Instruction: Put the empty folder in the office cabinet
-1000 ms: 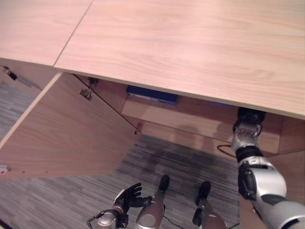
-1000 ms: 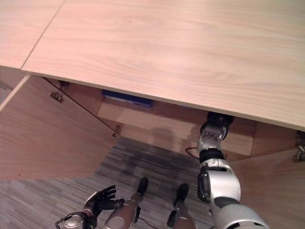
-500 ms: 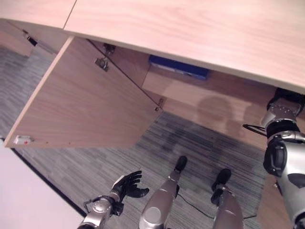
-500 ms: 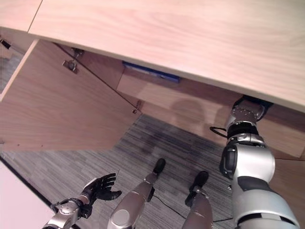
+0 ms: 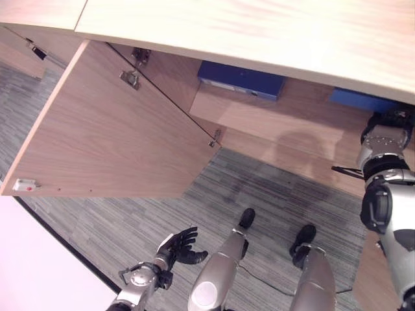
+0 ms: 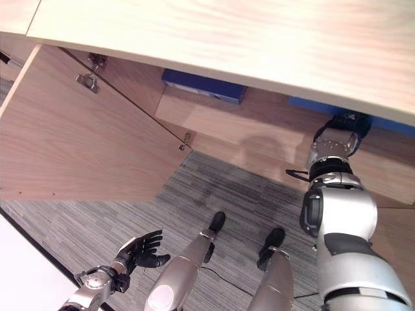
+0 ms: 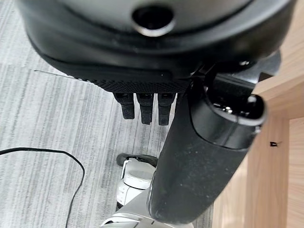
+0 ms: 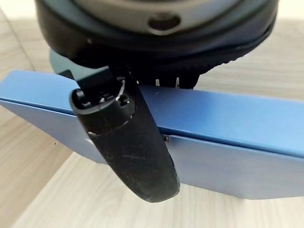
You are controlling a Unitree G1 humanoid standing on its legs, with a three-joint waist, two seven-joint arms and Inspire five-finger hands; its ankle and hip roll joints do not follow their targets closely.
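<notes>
A blue folder [image 8: 228, 133] is in my right hand [image 5: 388, 123], inside the open office cabinet under its wooden top [image 5: 259, 26]. The thumb [image 8: 128, 142] lies across the folder's front face and the fingers reach behind it. The held folder's edge [image 5: 363, 100] shows just beyond the hand, above the cabinet shelf [image 5: 272, 123]. A second blue folder [image 5: 240, 79] lies further left on that shelf. My left hand [image 5: 178, 243] hangs low over the carpet, with its fingers [image 7: 145, 107] relaxed and nothing in them.
The cabinet's left door [image 5: 117, 136] stands wide open, swung out over the grey striped carpet [image 5: 279, 194]. A white surface [image 5: 39, 259] with a dark edge lies at the lower left.
The camera has shifted, so more of the cabinet's inside shows. The blue folder by my right hand has come into view from under the top. The left hand has barely moved.
</notes>
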